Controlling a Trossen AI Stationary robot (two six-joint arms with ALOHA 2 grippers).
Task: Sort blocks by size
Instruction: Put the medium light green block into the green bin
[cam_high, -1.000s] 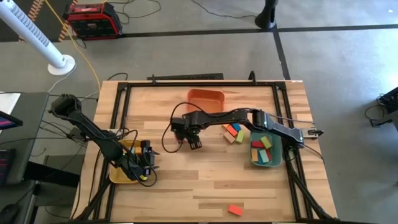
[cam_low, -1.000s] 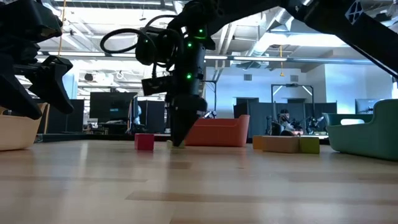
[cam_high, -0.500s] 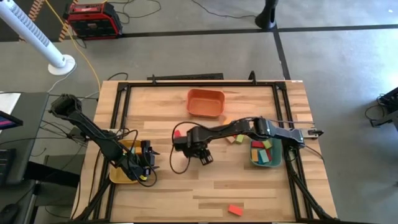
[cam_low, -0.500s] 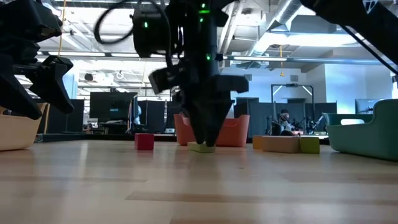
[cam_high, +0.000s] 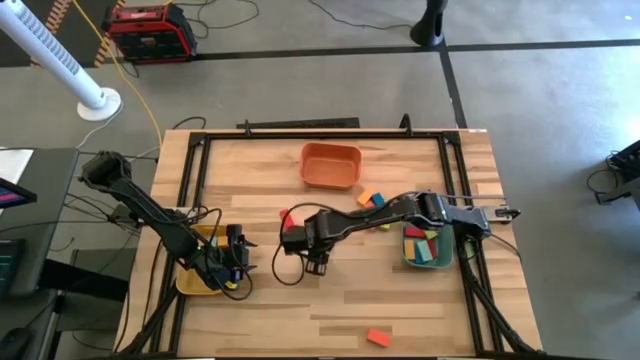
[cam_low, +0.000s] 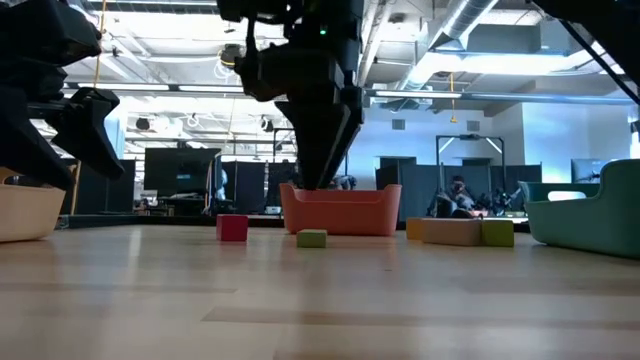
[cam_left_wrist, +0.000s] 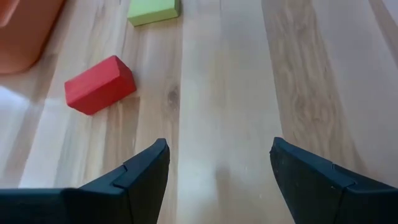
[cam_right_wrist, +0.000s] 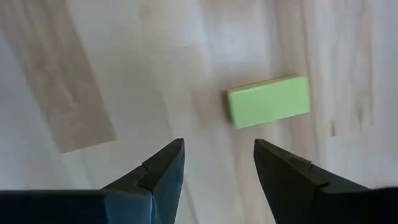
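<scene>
A small green block (cam_right_wrist: 268, 101) lies flat on the table under my right gripper (cam_right_wrist: 217, 168). That gripper hangs open above mid-table (cam_high: 316, 266), pointing down and holding nothing. A red block (cam_high: 288, 217) lies just beyond it, on the far-left side. In the low view the green block (cam_low: 312, 237) and the red block (cam_low: 232, 227) both rest on the tabletop. More blocks (cam_high: 368, 200) lie beside the green tray (cam_high: 446, 262), which holds several. My left gripper (cam_left_wrist: 217, 168) stands open and empty just right of the yellow tray (cam_high: 190, 280).
An orange tray (cam_high: 330, 165) stands at the far middle of the table. One red block (cam_high: 377, 338) lies alone near the front edge. Black rails (cam_high: 195, 170) frame the tabletop. Bare wood stretches between the two grippers and toward the near edge.
My right gripper has moved toward the table's near edge, risen and rolled about its own axis. The green block, right under its fingertips half a second ago, now lies on the table with the fingers well above it.
</scene>
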